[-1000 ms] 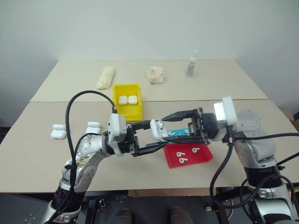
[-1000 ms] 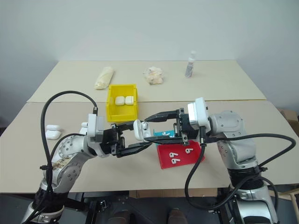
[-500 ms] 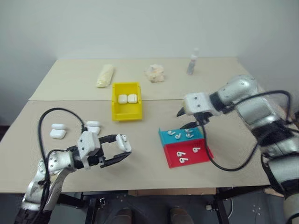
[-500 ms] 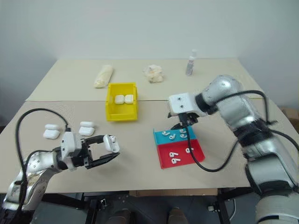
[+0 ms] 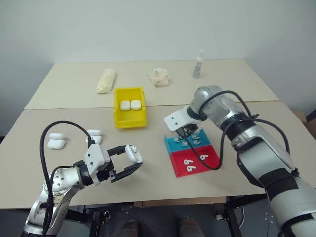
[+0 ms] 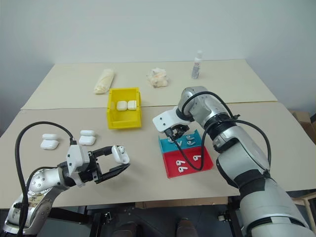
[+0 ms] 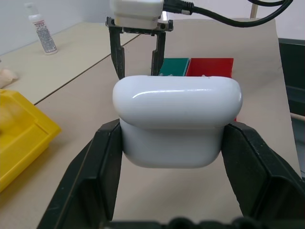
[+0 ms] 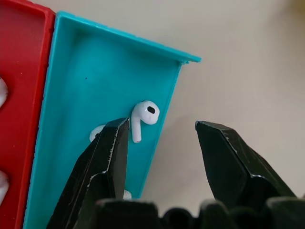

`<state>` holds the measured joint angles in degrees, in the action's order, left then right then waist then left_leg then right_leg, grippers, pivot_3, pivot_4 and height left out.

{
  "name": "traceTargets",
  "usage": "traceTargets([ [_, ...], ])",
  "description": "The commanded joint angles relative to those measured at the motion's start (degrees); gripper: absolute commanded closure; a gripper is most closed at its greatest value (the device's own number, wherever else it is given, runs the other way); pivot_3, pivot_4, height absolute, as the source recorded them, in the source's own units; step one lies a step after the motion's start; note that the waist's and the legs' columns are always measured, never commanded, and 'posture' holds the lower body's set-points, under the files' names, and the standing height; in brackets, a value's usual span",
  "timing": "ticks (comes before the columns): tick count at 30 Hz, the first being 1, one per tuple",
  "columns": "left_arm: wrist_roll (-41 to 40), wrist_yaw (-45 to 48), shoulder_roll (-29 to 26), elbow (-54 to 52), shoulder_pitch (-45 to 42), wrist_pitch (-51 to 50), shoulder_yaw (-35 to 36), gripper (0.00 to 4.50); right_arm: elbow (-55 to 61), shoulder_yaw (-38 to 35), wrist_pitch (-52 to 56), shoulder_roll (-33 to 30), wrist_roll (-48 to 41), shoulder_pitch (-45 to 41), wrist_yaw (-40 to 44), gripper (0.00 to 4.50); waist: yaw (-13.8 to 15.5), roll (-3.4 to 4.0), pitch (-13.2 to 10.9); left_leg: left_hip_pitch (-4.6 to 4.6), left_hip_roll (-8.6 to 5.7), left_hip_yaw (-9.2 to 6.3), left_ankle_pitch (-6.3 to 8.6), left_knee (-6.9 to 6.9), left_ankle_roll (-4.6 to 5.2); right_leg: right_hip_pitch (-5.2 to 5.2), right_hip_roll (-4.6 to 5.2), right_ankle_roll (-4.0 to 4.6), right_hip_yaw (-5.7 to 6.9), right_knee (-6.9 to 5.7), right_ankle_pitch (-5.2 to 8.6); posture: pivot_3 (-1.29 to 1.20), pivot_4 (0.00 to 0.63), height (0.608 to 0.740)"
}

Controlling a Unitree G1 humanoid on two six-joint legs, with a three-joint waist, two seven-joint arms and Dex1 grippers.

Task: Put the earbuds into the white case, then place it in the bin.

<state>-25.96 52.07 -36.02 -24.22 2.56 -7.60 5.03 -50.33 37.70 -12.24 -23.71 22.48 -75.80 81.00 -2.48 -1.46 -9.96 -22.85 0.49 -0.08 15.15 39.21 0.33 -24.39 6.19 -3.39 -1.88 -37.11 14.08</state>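
Note:
My left gripper is shut on a white case and holds it above the table's front left. The case is open, a glossy shell between the two black fingers. My right gripper points down over the teal tray, open, its fingers astride the tray's edge. One earbud lies just inside that edge. More earbuds lie in the teal tray and the red tray. The yellow bin stands behind mid-table with two white cases in it.
Spare white cases lie at the left and beside my left arm. Along the far side are a small bottle, a crumpled cloth and a wrapped roll. A seam runs across the table behind the bin.
The two grippers have parted from mid-table. My left drew back to the left and down with the case. My right swung forward and tipped down over the teal tray.

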Motion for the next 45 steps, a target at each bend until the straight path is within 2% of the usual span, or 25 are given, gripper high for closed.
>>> traceTargets([
  [1,0.26,-0.67,0.06,-2.57,0.36,0.89,0.29,1.70,-1.31,-0.40,-0.14,1.36,1.59,-1.73,-0.58,1.82,-0.01,0.00,0.00,0.01,0.00,0.00,0.00,0.00,0.00,0.00,0.00,0.00,0.00,0.00,0.00,0.00,0.150,0.740],
  [9,1.26,-1.67,0.65,-3.03,1.54,1.24,-0.06,1.70,-4.52,-0.69,0.34,3.70,4.02,-1.29,-2.77,1.82,-0.06,0.01,0.00,0.01,0.00,-0.01,-0.01,-0.03,-0.03,-0.01,0.00,0.01,0.00,-0.02,0.00,0.00,0.150,0.740],
  [32,1.59,-1.31,0.71,-1.32,0.74,1.81,-0.54,1.70,-4.37,-1.47,-0.61,3.52,5.24,0.39,-1.98,1.82,-0.12,0.01,0.00,0.04,0.00,0.00,-0.06,-0.11,-0.10,-0.01,-0.01,0.02,0.00,-0.02,-0.01,0.00,0.150,0.740],
  [35,1.77,-1.37,0.72,-1.27,0.56,1.82,-0.72,1.70,-3.99,-1.47,-0.57,3.49,5.20,0.66,-1.80,2.44,-0.14,0.01,0.00,0.04,0.00,0.00,-0.06,-0.10,-0.10,0.00,-0.01,0.02,0.00,-0.02,-0.01,0.00,0.150,0.740],
  [37,1.47,-1.54,0.59,-1.99,0.48,1.18,-0.68,1.70,-3.65,-1.59,-0.54,3.40,5.05,0.86,-1.53,3.07,-0.14,0.01,0.00,0.05,0.00,0.00,-0.06,-0.11,-0.11,0.00,-0.01,0.02,0.00,-0.02,-0.01,0.00,0.150,0.740],
  [45,1.31,-1.85,0.43,-2.75,0.36,0.47,-0.68,1.70,-3.39,-1.65,-0.56,3.18,5.31,1.17,-1.67,3.07,-0.14,0.01,0.00,0.06,0.00,-0.01,-0.07,-0.11,-0.12,0.00,-0.01,0.02,0.00,-0.03,-0.02,0.00,0.150,0.740],
])
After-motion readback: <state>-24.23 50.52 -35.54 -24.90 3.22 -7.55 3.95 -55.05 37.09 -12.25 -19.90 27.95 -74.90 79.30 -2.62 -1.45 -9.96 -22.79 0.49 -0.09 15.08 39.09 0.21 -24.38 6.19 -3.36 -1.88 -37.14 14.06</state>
